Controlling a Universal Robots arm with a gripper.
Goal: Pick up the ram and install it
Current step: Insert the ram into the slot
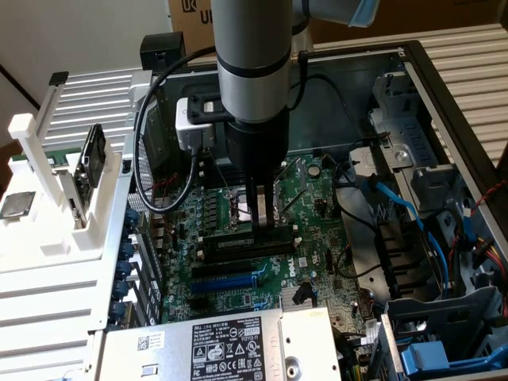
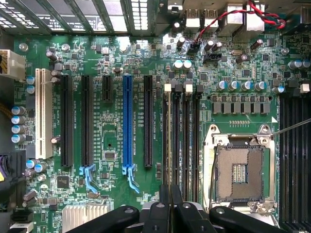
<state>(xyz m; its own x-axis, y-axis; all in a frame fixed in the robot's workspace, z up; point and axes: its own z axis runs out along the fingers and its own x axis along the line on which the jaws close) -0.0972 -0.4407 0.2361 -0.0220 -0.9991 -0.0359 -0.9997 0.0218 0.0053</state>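
The ram (image 1: 230, 244) is a long dark stick with a pale label. It stands on edge along the black memory slots (image 1: 274, 248) of the green motherboard (image 1: 317, 238) in the open computer case. My gripper (image 1: 260, 225) comes straight down onto its top edge, fingers shut on the ram near its middle. I cannot tell how deep the stick sits in the slot. In the wrist view the gripper (image 2: 170, 196) hangs over the memory slots (image 2: 187, 141), with black fingers (image 2: 162, 213) pressed close together.
The empty CPU socket (image 2: 240, 172) lies just beside the slots, and the blue expansion slot (image 2: 127, 126) lies on their other side. The power supply (image 1: 214, 345) and blue cables (image 1: 397, 206) crowd the case. A white fixture (image 1: 48, 198) holding another board (image 1: 95, 155) stands at the exterior view's left.
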